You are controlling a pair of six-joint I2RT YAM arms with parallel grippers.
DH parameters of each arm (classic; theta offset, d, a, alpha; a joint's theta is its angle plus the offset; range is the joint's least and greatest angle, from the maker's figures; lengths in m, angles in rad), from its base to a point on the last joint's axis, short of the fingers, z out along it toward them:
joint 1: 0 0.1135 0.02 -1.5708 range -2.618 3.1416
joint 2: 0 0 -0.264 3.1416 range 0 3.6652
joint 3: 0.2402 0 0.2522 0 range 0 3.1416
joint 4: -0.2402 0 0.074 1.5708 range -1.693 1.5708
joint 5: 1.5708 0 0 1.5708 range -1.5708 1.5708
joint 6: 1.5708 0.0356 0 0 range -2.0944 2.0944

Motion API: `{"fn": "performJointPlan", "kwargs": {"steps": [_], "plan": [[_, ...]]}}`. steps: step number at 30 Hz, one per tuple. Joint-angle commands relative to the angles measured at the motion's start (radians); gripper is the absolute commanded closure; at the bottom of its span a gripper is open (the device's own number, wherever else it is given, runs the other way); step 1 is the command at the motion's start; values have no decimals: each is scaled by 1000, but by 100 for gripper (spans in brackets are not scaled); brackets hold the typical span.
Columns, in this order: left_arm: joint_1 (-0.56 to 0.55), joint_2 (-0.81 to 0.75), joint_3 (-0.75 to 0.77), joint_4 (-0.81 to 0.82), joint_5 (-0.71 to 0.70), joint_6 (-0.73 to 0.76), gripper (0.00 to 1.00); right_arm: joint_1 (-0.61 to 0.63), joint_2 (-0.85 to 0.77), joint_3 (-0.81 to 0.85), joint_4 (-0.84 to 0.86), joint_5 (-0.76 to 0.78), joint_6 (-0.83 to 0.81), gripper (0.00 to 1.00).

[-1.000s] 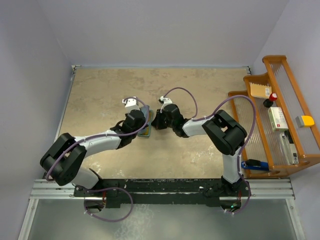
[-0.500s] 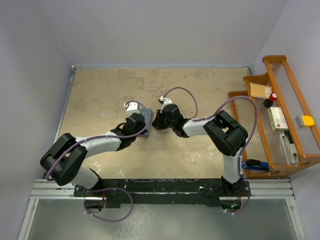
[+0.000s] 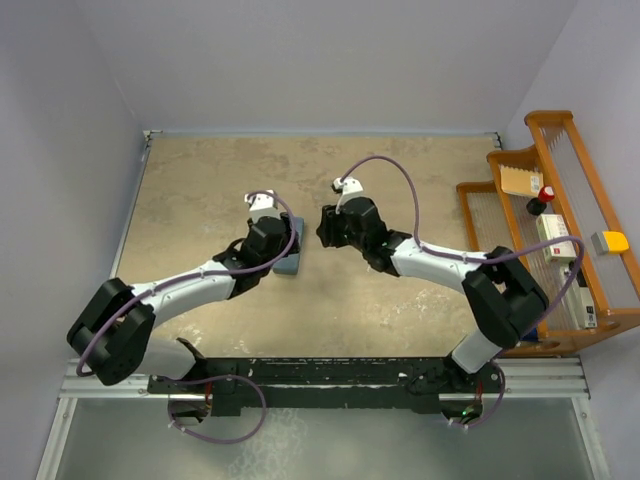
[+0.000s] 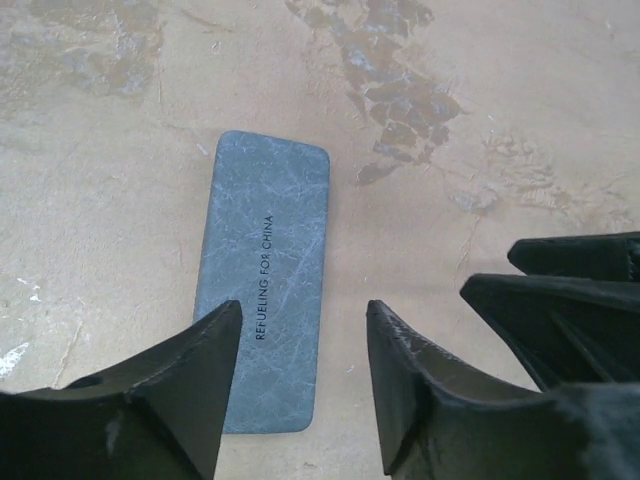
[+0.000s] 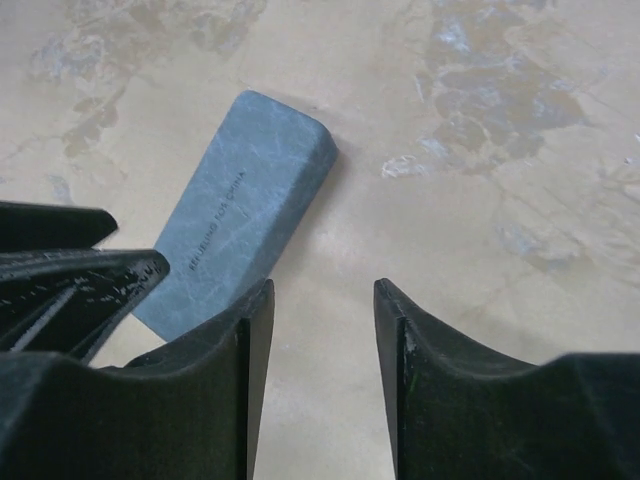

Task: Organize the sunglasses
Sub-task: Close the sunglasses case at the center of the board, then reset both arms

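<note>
The sunglasses do not show in any view. A grey-blue case (image 3: 294, 262) lies shut and flat on the table, its lettered lid up (image 4: 265, 275), (image 5: 235, 215). My left gripper (image 3: 272, 240) hovers above the case's near end, open, nothing between its fingers (image 4: 303, 308). My right gripper (image 3: 335, 228) hangs just right of the case, also open and empty (image 5: 322, 285), over bare table. Each wrist view catches the other gripper's black fingers at its edge (image 4: 560, 290), (image 5: 70, 270).
A wooden rack (image 3: 548, 129) with small boxes and a red-capped item stands along the right side of the table. Walls close the table at the back and left. The beige mottled tabletop (image 3: 200, 190) surrounds the case.
The case, open with green lining showing a second ago, now lies shut. Both grippers have opened and lifted off it, the right one drawing back to the right.
</note>
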Motion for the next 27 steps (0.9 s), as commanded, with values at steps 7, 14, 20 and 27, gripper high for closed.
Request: {"fn": "performJointPlan", "kwargs": {"steps": [7, 14, 20, 27], "plan": [[0, -98, 33, -8, 2, 27, 15, 6, -159, -22, -155, 102, -66, 43], [0, -142, 24, -33, -23, 17, 1, 6, -233, -57, -231, 151, -44, 28], [-1, -160, 13, -36, -24, 10, 1, 8, -300, -80, -275, 168, -45, 1], [-1, -196, -10, -41, -54, 10, 0, 7, -370, -103, -314, 210, -48, 1]]}}
